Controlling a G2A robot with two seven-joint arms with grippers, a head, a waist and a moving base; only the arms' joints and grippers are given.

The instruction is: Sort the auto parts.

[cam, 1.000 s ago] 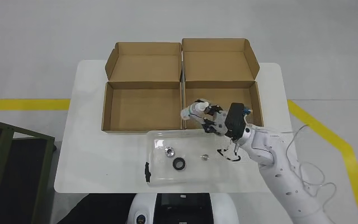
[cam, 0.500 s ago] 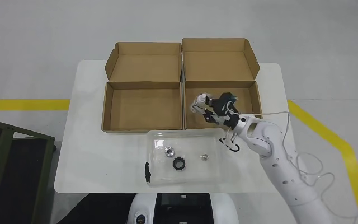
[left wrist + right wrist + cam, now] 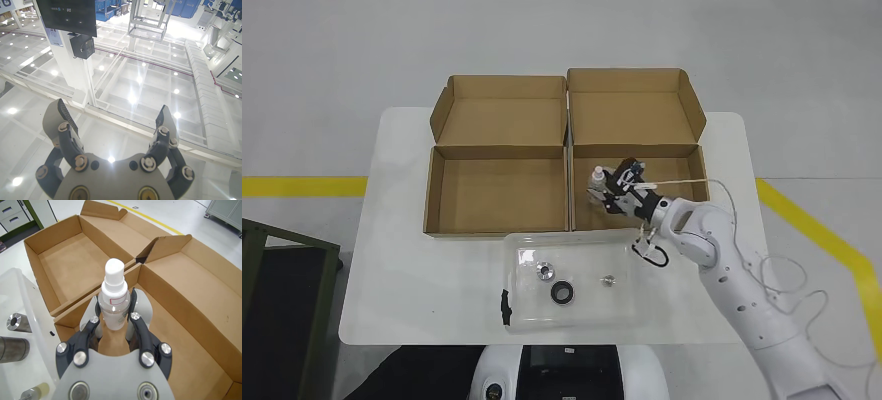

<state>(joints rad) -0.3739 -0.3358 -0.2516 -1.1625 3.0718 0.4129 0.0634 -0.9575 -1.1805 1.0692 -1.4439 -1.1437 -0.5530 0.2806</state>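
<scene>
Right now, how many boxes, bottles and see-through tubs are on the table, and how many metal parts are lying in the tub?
Cardboard boxes: 2
Spray bottle: 1
Clear tub: 1
Metal parts in the tub: 2
Total: 6

You'll find the right gripper (image 3: 608, 190) holding a small white-capped bottle (image 3: 596, 182) over the left end of the right box (image 3: 682, 175), close to the wall beside the left box (image 3: 497, 195). Both cardboard boxes stand open, side by side, on the far half of the table (image 3: 402, 250). Nearer to you, a clear tray (image 3: 642, 300) holds a metal sleeve (image 3: 544, 269), a black ring (image 3: 562, 292) and a small see-through piece (image 3: 608, 281).
</scene>
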